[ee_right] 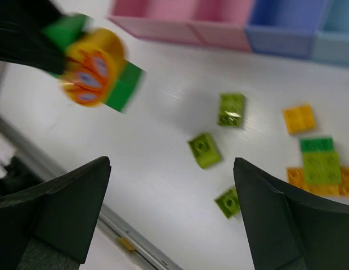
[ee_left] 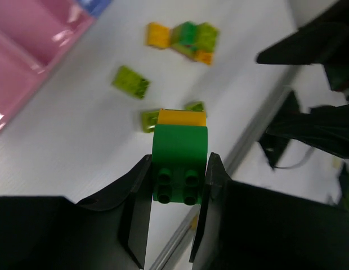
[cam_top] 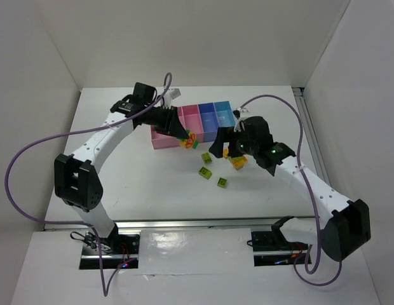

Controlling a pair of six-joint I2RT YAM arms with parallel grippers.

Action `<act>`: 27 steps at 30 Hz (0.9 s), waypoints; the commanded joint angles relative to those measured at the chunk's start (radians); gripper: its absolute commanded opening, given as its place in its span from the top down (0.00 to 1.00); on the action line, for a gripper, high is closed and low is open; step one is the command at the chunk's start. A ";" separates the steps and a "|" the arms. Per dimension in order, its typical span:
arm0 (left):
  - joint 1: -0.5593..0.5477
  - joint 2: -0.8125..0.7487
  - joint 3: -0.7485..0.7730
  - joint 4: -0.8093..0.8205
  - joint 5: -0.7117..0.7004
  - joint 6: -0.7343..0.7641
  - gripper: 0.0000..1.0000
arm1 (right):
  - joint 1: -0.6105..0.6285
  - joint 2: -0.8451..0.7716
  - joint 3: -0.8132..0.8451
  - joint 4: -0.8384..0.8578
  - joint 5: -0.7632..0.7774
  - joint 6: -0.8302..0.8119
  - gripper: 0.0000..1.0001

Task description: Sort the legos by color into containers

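Gripping is confirmed on the left: the left tool (ee_left: pixel 178 180) is clenched on the side walls of a dark green brick (ee_left: pixel 180 149) with a yellow brick (ee_left: pixel 182 117) clipped to it. The stack appears lifted off the desk (cam_top: pixel 152 184), near the pink end of the containers (cam_top: pixel 162 141). The right tool (ee_right: pixel 171 169) is spread wide with nothing held, above three lime bricks (ee_right: pixel 205 149) and an orange-and-green cluster (ee_right: pixel 321 166). The legos are judged light, rigid and smooth-sided, so slip is expected if they are pinched on corners. Flat opposite walls should be taken and studs avoided. Mixed stacks probably need to be pulled apart before binning.
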 commanded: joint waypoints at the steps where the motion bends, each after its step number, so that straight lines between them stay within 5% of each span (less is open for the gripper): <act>1: 0.038 0.027 0.002 0.139 0.484 0.014 1.00 | -0.019 -0.002 0.119 0.103 -0.328 -0.114 0.03; 8: 0.056 0.027 -0.026 0.268 0.691 -0.027 1.00 | -0.046 0.112 0.214 0.129 -0.580 -0.120 0.00; 19: 0.065 0.056 -0.026 0.327 0.810 -0.027 1.00 | -0.065 0.158 0.202 0.278 -0.705 -0.024 0.01; 27: 0.065 0.066 -0.036 0.327 0.810 -0.018 1.00 | -0.065 0.206 0.193 0.385 -0.797 0.056 0.36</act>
